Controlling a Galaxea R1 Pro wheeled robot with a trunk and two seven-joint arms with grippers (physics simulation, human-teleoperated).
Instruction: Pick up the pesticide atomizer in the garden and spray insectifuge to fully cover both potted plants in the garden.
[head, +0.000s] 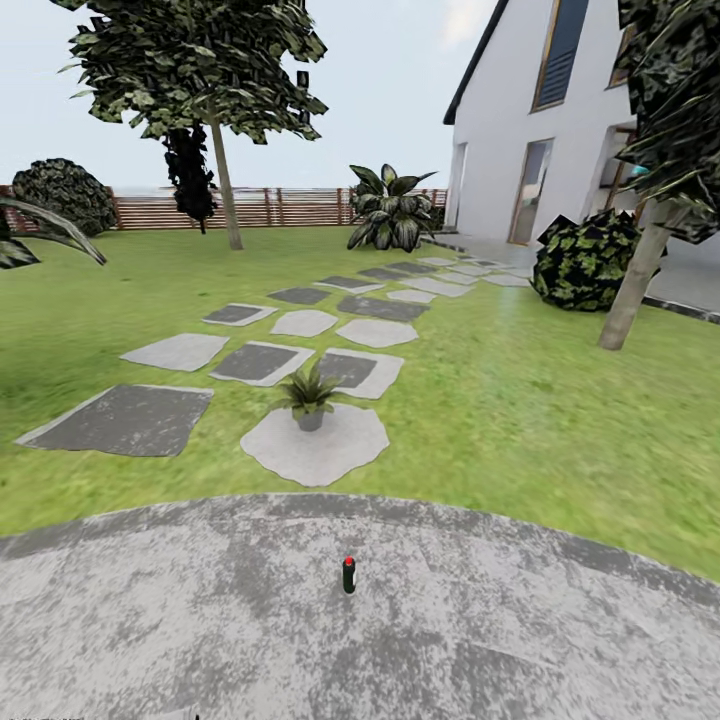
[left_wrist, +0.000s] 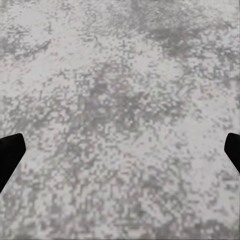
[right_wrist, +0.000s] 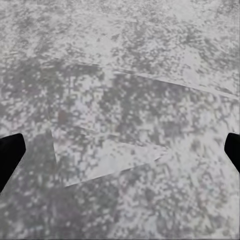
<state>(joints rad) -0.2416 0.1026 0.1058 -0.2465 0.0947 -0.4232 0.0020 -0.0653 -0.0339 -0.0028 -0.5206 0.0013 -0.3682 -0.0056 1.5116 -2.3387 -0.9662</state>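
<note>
Ahead at twelve o'clock, we note the pesticide atomizer (head: 348, 575) standing upright on the stone patio (head: 520, 640), one potted plant (head: 309, 396) beyond it, neither arm evidently nearer, both left gripper (left_wrist: 120, 155) and right gripper (right_wrist: 120, 155) spread wide, holding nothing.

Pesticide atomizer (head: 349, 575): slim dark bottle, red top, upright on grey patio (head: 520, 630). 1 potted plant (head: 309, 397) at its 12 o'clock, upright on a pale stepping stone (head: 330, 455).
</note>
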